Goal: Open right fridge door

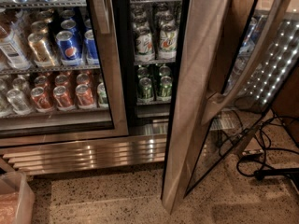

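Currently my gripper is outside the camera view, so I cannot tell whether it is released, clenched or grasping anything.

The right fridge door [196, 101] stands wide open, swung out toward the camera so that its broad brushed-steel edge runs from the top of the view down to the floor [107, 195]. Its long bowed handle [247, 64] arches off the outer face, joining the frame again low down. Through its glass pane I see rows of small bright lights [275, 64].

With that door out of the way, the right compartment is exposed: white cans [156, 41] on an upper shelf and green cans [154, 85] on the shelf beneath.

To the left, the other door [110, 78] is closed. Behind its glass sit blue Pepsi cans [70, 45] and, one shelf lower, orange cans [65, 97].

A ribbed steel grille [93, 153] runs along the base of the fridge. Black cables [261, 157] lie tangled on the speckled floor behind the open door, and a clear plastic bin [16, 199] sits at the bottom left corner.
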Controlling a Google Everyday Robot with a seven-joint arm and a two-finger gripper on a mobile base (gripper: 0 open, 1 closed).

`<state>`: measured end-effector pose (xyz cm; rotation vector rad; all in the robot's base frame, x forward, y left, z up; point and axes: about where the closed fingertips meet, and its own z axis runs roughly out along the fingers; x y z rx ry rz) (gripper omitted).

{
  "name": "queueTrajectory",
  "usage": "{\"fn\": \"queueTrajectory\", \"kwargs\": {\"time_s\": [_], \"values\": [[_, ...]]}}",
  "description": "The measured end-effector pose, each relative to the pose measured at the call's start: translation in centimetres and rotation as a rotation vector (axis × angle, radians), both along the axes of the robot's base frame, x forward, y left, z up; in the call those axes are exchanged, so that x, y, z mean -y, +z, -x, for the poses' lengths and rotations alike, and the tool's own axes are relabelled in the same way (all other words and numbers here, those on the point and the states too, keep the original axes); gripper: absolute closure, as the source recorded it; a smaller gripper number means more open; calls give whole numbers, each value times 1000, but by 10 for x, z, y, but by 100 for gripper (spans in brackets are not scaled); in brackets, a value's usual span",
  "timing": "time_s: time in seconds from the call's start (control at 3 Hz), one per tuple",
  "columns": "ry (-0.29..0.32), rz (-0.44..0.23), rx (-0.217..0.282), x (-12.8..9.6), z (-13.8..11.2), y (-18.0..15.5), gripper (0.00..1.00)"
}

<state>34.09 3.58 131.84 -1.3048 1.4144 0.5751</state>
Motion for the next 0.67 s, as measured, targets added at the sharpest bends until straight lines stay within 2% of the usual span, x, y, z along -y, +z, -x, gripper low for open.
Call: {"fn": "queueTrajectory", "kwargs": {"time_s": [0.33,0.67], "values": [[0,0,0,0,0,0,0],[0,0,0,0,0,0,17]]}}
